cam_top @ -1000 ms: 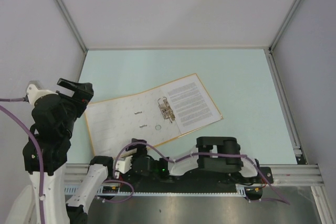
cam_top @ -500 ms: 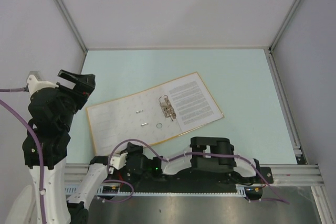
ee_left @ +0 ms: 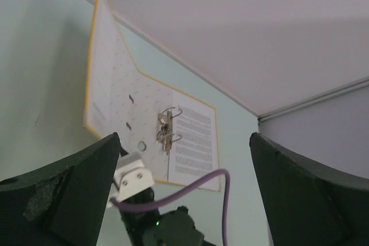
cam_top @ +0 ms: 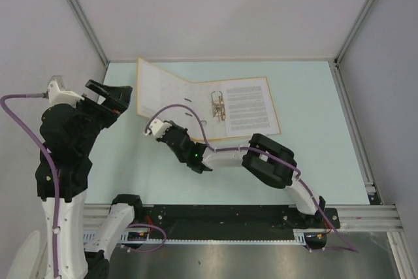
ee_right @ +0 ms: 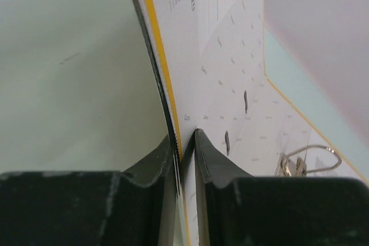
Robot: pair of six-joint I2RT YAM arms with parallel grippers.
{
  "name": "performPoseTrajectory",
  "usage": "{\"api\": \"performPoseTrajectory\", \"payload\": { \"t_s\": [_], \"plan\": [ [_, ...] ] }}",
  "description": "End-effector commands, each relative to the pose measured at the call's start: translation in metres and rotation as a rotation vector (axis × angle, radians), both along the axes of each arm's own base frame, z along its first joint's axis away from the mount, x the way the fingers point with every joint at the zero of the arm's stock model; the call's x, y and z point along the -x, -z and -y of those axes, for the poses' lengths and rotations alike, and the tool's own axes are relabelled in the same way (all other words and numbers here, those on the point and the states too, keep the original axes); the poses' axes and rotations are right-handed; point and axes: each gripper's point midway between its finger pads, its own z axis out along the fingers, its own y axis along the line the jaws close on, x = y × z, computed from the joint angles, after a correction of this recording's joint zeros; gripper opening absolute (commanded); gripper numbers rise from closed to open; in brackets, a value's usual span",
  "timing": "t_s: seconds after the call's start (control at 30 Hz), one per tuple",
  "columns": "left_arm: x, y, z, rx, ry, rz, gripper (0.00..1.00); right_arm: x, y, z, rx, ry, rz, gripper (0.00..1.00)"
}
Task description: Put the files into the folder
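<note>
The right gripper (ee_right: 184, 139), clamped on the left cover of the folder (cam_top: 168, 93), has pushed it back and tipped that cover up; with the files (cam_top: 248, 106) lying inside on the right half, closing seems next, the left gripper (cam_top: 115, 96) gaping idle

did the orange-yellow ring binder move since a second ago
Yes. The orange-yellow ring binder has slid away toward the table's far edge, its left cover pinched in the right arm's fingers.
</note>
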Motion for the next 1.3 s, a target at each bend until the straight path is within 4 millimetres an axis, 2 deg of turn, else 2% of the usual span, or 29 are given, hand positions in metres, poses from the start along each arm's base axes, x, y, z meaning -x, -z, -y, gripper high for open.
{"api": "performPoseTrajectory", "payload": {
  "t_s": [0.0,0.03,0.07,0.13,0.2,0.27,0.3,0.37,0.4,0.47,0.5,0.53,0.6,0.63,0.67,0.7,0.73,0.77,0.83,0.87,0.93,0.97,1.03,1.07,1.13,1.17,1.23,1.27],
  "plan": [
    [0.002,-0.006,0.006,-0.033,0.046,0.049,0.99,0.011,0.016,0.000,-0.084,0.013,-0.131,0.00],
    [0.002,-0.007,0.005,-0.034,0.040,0.049,1.00,0.014,0.012,-0.003,-0.123,0.010,-0.155,0.00],
    [0.003,-0.007,0.003,-0.036,0.027,0.051,1.00,0.016,-0.002,-0.005,-0.166,0.005,-0.166,0.00],
    [0.005,-0.015,-0.003,-0.045,0.000,0.067,1.00,0.020,-0.017,-0.007,-0.248,0.004,-0.212,0.00],
    [0.009,-0.027,-0.012,-0.063,-0.048,0.095,0.99,0.018,-0.040,-0.003,-0.399,0.026,-0.324,0.00],
    [0.013,-0.038,-0.014,-0.067,-0.059,0.132,0.99,0.020,-0.047,-0.003,-0.540,0.038,-0.481,0.00],
    [0.014,-0.041,-0.015,-0.071,-0.059,0.146,1.00,0.011,-0.060,0.006,-0.599,0.048,-0.519,0.00],
    [0.016,-0.043,-0.016,-0.075,-0.064,0.155,1.00,0.015,-0.073,0.007,-0.719,0.028,-0.639,0.00],
    [0.017,-0.043,-0.016,-0.083,-0.065,0.155,1.00,0.008,-0.077,0.019,-0.758,0.039,-0.667,0.00],
    [0.015,-0.040,-0.017,-0.091,-0.065,0.146,1.00,0.012,-0.084,0.023,-0.832,0.002,-0.762,0.00],
    [0.015,-0.036,-0.015,-0.100,-0.053,0.142,1.00,0.012,-0.096,0.030,-0.925,0.007,-0.819,0.00],
    [0.014,-0.036,-0.014,-0.103,-0.046,0.147,1.00,0.009,-0.079,0.045,-0.948,0.026,-0.862,0.00],
    [0.009,-0.027,-0.004,-0.113,0.010,0.138,0.99,0.008,-0.077,0.060,-1.060,0.044,-0.955,0.00],
    [0.006,-0.027,0.002,-0.112,0.044,0.152,1.00,0.007,-0.067,0.079,-1.100,0.061,-0.966,0.00],
    [-0.001,-0.015,0.007,-0.114,0.075,0.128,1.00,0.008,-0.066,0.088,-1.140,0.062,-0.980,0.00],
    [-0.004,-0.012,0.013,-0.109,0.109,0.124,1.00,0.009,-0.060,0.098,-1.184,0.088,-1.000,0.00],
    [-0.011,-0.005,0.025,-0.102,0.178,0.108,1.00,0.009,-0.066,0.107,-1.235,0.078,-0.995,0.00],
    [-0.015,0.003,0.030,-0.097,0.206,0.085,1.00,0.008,-0.038,0.128,-1.233,0.148,-1.017,0.00],
    [-0.026,0.021,0.044,-0.080,0.286,0.043,1.00,0.004,-0.032,0.146,-1.306,0.164,-1.043,0.00],
    [-0.030,0.034,0.047,-0.072,0.305,0.016,1.00,-0.003,-0.009,0.169,-1.312,0.234,-1.060,0.00],
    [-0.036,0.042,0.051,-0.062,0.323,0.009,1.00,-0.007,0.003,0.184,-1.351,0.258,-1.095,0.00],
    [-0.040,0.056,0.055,-0.054,0.346,-0.023,1.00,-0.014,0.019,0.202,-1.365,0.305,-1.115,0.00],
    [-0.044,0.066,0.058,-0.045,0.363,-0.043,0.99,-0.019,0.030,0.212,-1.365,0.325,-1.156,0.00],
    [-0.047,0.078,0.060,-0.041,0.376,-0.074,1.00,-0.027,0.044,0.224,-1.384,0.378,-1.172,0.00],
    [-0.051,0.088,0.063,-0.037,0.392,-0.094,0.99,-0.033,0.048,0.230,-1.427,0.361,-1.211,0.00],
    [-0.053,0.099,0.065,-0.031,0.404,-0.121,0.99,-0.035,0.063,0.234,-1.444,0.394,-1.247,0.00],
    [-0.055,0.108,0.069,-0.031,0.424,-0.139,0.99,-0.046,0.069,0.246,-1.486,0.400,-1.255,0.00],
    [-0.057,0.119,0.073,-0.031,0.439,-0.167,0.99,-0.045,0.085,0.250,-1.490,0.435,-1.303,0.00]
  ]
}}
